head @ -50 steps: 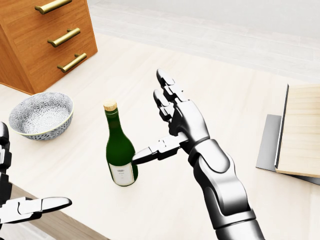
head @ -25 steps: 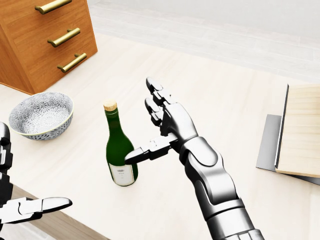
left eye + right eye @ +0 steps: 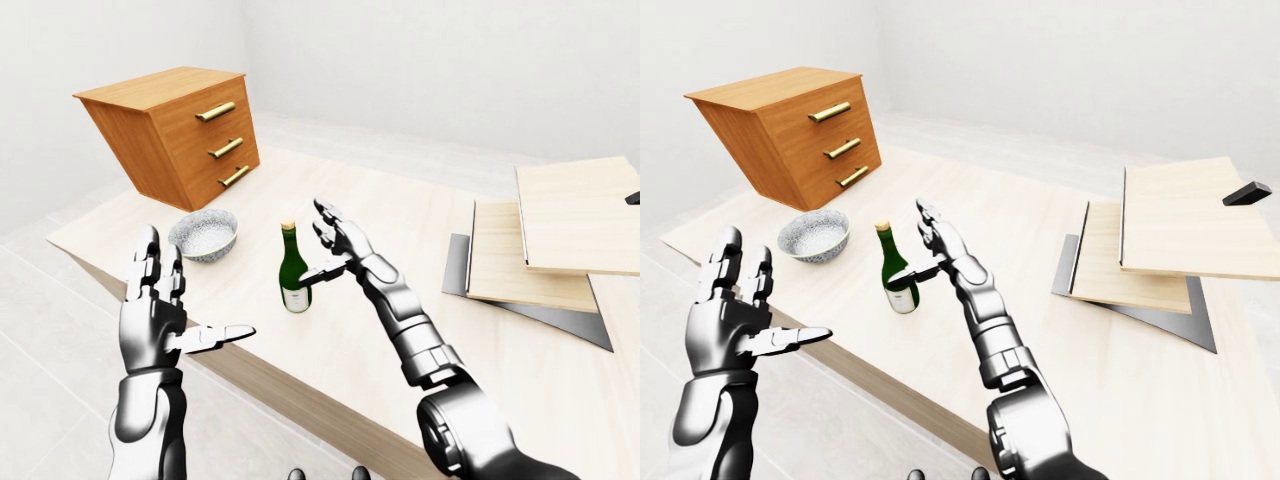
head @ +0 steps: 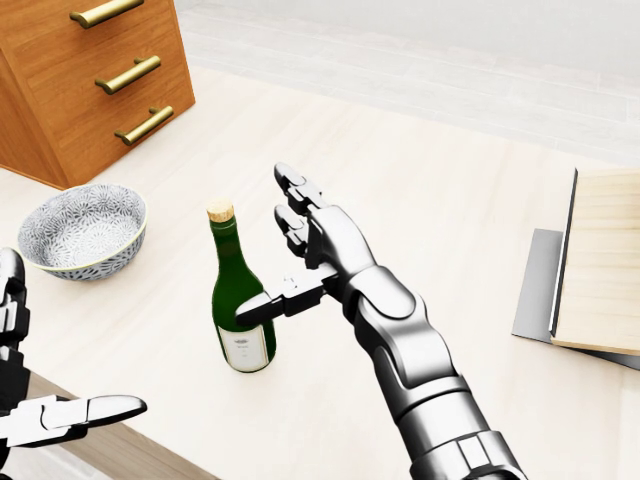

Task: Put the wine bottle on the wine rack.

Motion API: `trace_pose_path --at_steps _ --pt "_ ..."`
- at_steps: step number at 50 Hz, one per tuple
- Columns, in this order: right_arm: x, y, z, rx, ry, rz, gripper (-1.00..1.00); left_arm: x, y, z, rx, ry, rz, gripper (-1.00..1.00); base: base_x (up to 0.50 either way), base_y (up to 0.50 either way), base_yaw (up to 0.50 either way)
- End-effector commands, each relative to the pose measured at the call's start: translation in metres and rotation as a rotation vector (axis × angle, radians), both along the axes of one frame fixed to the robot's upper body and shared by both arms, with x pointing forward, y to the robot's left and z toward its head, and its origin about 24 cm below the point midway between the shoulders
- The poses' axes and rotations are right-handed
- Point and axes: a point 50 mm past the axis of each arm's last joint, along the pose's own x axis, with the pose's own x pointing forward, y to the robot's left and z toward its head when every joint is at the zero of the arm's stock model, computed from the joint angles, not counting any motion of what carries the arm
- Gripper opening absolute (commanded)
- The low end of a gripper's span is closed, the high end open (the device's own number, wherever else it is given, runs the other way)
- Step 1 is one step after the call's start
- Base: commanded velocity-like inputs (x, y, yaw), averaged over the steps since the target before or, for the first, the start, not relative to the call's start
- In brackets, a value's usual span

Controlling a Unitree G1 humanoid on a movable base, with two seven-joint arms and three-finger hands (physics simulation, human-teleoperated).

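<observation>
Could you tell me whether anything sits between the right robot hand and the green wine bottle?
Nothing visible does. The right robot hand is open right beside the corked green glass wine bottle, its thumb at the bottle's body; the patterned grey bowl lies on the bottle's far side.

Both arms are glossy silver-grey metal with dark seams at the joints. Each hand, left hand [image 3: 160, 315] and right hand [image 4: 312, 247], has four thick segmented fingers and a thumb with rounded tips.
</observation>
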Motion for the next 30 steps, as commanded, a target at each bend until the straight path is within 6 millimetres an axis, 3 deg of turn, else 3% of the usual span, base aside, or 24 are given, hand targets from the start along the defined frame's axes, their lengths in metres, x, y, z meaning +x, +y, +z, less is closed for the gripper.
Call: trace_pose_path --at_steps 1,30 --pt "0.003 0.006 -0.001 -0.009 0.020 0.017 1.00 0.003 0.002 -0.007 -0.007 0.029 -0.002 1.00 0.00 0.00 0.00" --pt "0.016 0.017 0.013 -0.024 0.005 0.051 1.00 0.007 0.004 -0.011 -0.017 0.045 -0.002 1.00 0.00 0.00 0.00"
